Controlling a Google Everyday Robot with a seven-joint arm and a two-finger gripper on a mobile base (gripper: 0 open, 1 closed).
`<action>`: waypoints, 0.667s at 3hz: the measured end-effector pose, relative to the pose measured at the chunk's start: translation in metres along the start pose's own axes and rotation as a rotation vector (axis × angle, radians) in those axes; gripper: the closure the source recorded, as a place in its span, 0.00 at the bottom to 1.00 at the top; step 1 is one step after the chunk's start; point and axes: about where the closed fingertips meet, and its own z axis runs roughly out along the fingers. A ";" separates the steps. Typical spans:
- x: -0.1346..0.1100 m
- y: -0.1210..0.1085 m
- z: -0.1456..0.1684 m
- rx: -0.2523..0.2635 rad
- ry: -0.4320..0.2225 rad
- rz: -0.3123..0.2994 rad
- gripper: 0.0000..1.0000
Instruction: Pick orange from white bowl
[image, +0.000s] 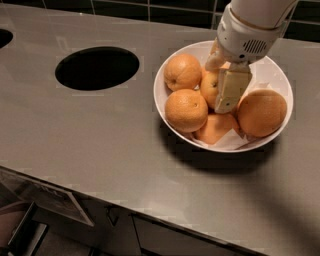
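Note:
The white bowl stands on the grey counter at the right and holds several oranges. My gripper reaches down into the middle of the bowl from the upper right. Its fingers straddle the yellow-orange middle orange: one cream finger lies against its right side, and the other is behind it at the top. The jaws are still part open around this orange, which still rests among the others. My arm hides the back of that orange.
Other fruit surrounds it: one at the back left, one at the front left, a large one at the right and one low at the front. A black oval hole lies left of the bowl. The counter's front edge runs below.

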 end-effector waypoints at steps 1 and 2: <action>-0.001 0.000 0.002 -0.006 0.000 -0.003 0.31; 0.001 0.002 0.011 -0.031 0.007 -0.005 0.34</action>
